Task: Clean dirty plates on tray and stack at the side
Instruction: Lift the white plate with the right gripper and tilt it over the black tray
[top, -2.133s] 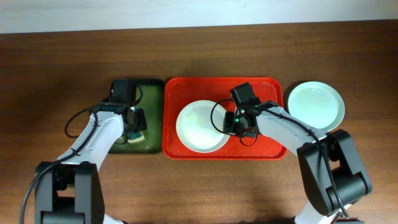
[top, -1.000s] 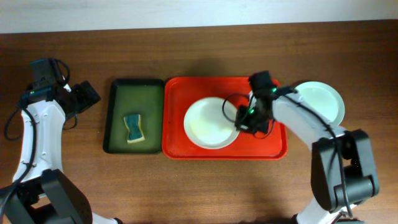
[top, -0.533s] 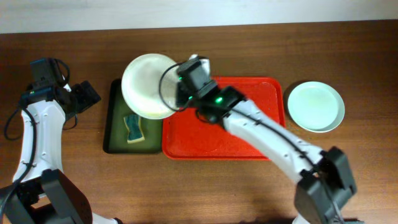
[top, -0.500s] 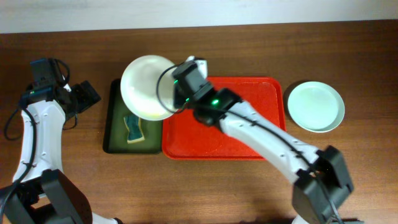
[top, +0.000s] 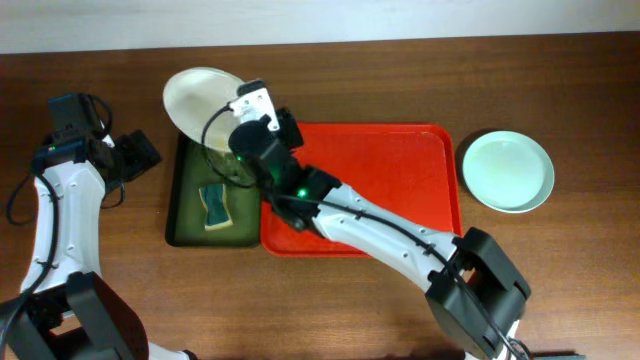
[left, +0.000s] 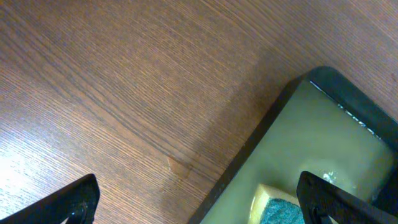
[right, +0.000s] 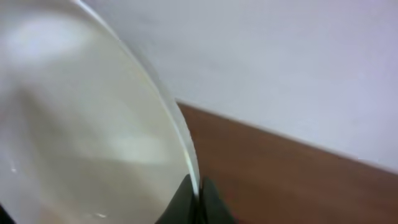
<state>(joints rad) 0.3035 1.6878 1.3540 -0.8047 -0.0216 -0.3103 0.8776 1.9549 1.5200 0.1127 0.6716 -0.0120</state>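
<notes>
Wooden table (top: 400, 80), overhead and wrist views. The red tray (top: 400, 180) lies at centre with its floor bare; the right arm (top: 380, 225) reaches across it from the near right corner toward the far left. The dark green tray (top: 187, 185) lies just beside the red tray's left edge, the two long sides at right angles. The white plate (top: 198, 98) is held tilted over the far end of the dark green tray, part of it overhanging the table beyond. The pale green plate (top: 507, 170) rests flat on the table just right of the red tray. A blue and yellow sponge (top: 215, 205) lies in the near half of the dark green tray. The right gripper (right: 196, 198) is clamped on the white plate's rim. The left gripper (top: 143, 157) hangs over bare table left of the dark green tray, its fingertips (left: 78, 199) spread wide and holding nothing.
</notes>
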